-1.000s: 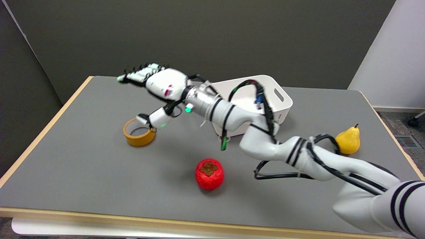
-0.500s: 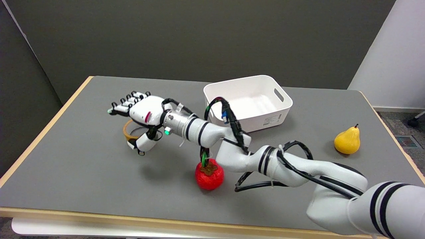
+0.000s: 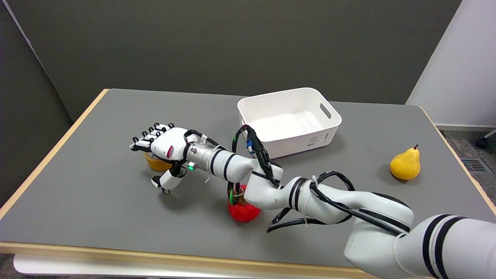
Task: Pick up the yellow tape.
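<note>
The white plastic bin [image 3: 289, 120] with cut-out handles sits at about 1 o'clock on the grey table [image 3: 97, 201], and nothing is inside it.

Half a second ago the right hand [image 3: 164, 149] was higher, and more of the yellow tape roll [image 3: 156, 163] showed under it. Now the hand has come down over the roll, so only a small yellow bit peeks out below the palm. The roll lies flat at about 10 o'clock. The fingers [image 3: 149, 135] stretch out over its far side and the thumb hangs down on the near side. The hand is open and is not gripping the roll.

The white arm now covers the top of the red round fruit [image 3: 243, 211] at 6 o'clock. A yellow pear [image 3: 405, 164] stands at 3 o'clock, well apart from the rest.
</note>
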### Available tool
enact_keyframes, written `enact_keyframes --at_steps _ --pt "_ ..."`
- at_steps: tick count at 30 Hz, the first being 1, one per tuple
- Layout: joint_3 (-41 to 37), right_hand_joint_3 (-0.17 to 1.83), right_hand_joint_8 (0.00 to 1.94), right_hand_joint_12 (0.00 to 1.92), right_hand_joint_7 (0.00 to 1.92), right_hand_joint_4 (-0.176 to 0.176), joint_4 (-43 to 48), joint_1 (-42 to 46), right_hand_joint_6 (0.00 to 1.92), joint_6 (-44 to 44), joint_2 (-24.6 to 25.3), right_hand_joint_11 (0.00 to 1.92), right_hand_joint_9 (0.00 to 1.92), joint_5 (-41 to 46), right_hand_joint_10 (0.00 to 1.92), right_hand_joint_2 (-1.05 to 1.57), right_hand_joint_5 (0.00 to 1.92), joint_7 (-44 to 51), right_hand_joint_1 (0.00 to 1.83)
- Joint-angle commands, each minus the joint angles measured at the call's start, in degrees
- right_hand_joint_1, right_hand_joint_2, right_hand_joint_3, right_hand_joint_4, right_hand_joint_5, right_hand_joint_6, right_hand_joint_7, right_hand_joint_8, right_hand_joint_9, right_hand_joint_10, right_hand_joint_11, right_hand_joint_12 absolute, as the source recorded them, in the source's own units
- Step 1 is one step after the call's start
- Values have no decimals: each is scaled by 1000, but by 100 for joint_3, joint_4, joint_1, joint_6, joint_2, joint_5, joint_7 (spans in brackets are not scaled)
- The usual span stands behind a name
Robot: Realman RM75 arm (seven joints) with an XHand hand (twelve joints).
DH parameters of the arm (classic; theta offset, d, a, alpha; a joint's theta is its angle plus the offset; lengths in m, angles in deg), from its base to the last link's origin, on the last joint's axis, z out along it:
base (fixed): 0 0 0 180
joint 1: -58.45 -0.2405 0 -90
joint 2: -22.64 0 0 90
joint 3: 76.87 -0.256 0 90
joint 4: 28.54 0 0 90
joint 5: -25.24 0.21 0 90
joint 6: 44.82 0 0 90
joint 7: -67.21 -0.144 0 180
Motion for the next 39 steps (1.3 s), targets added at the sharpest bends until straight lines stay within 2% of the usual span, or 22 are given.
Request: enact_keyframes --at_steps 1,9,10,25,33,36,39 --pt "-416 934 274 1027 222 68 -691 -72 369 -103 295 -1 128 453 520 704 156 869 700" --pt "-508 969 225 988 127 65 -783 -113 409 -230 303 -1 76 1306 523 675 151 1762 677" --pt "-520 1010 204 969 85 67 -783 -119 447 -243 303 -1 40 1328 538 653 136 1796 655" --pt "-697 1003 166 955 75 66 -996 -129 479 -327 287 -1 31 1357 499 645 161 1941 664" --pt "-790 991 143 901 52 107 -1334 -152 647 -327 302 -1 25 1379 435 648 289 2064 708" --pt "-868 900 203 877 15 111 -1484 -168 647 -306 311 -1 12 1479 435 709 311 2263 717" --pt "-883 970 168 851 -1 116 -1654 -199 677 -310 319 -1 0 1805 388 668 308 2430 722"
